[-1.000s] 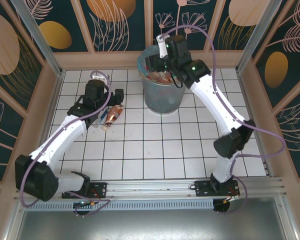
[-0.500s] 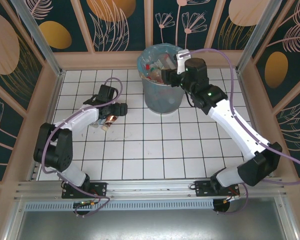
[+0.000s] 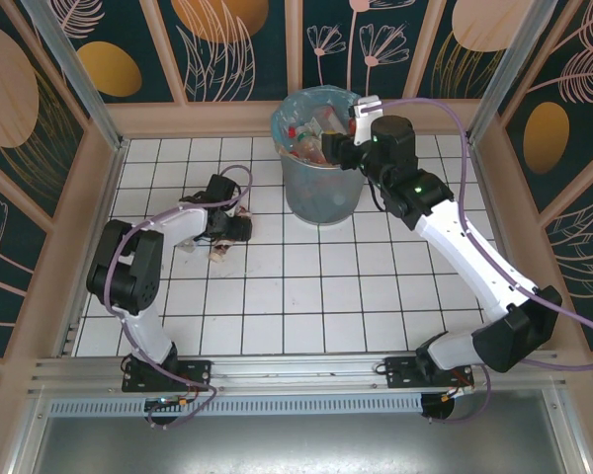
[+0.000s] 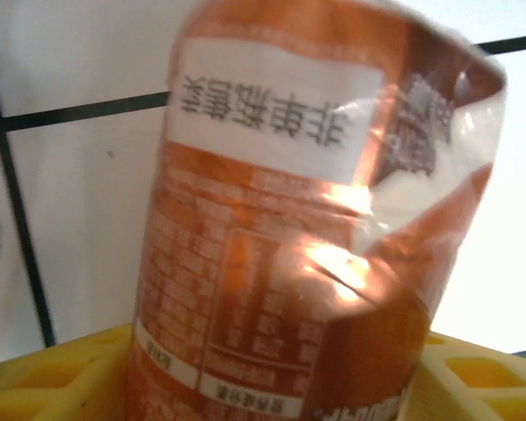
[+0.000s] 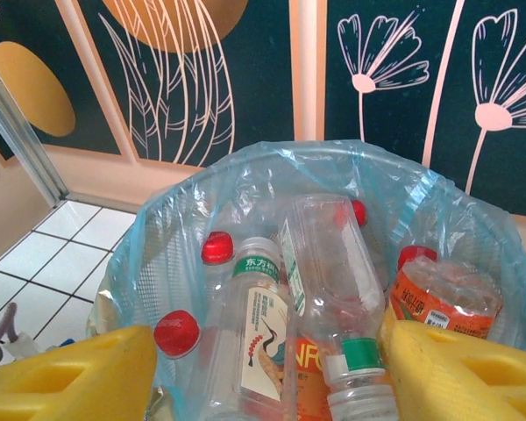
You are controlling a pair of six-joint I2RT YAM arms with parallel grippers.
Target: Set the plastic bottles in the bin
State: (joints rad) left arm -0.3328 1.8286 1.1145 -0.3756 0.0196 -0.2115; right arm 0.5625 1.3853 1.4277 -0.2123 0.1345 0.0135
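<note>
On the tiles left of the bin (image 3: 316, 197), the left gripper (image 3: 227, 225) has dropped around the orange-labelled bottle (image 4: 298, 246); pinched or not, I can't tell. The right gripper (image 5: 267, 355), spread and empty, has backed to the rim.

White square-tiled tabletop with dark grid lines (image 3: 306, 296) lying inside a pale wooden rim (image 3: 198, 118), dark teal wall panels painted with peach flowers and orange ovals (image 3: 247, 49) standing around it, ribbed aluminium rail (image 3: 306, 373) running along the near edge, grey metal sheet (image 3: 296, 444) lying below.

Orange-label bottle (image 4: 289, 246) lies left of grey bin (image 3: 321, 193) holding several bottles (image 5: 263, 342)
</note>
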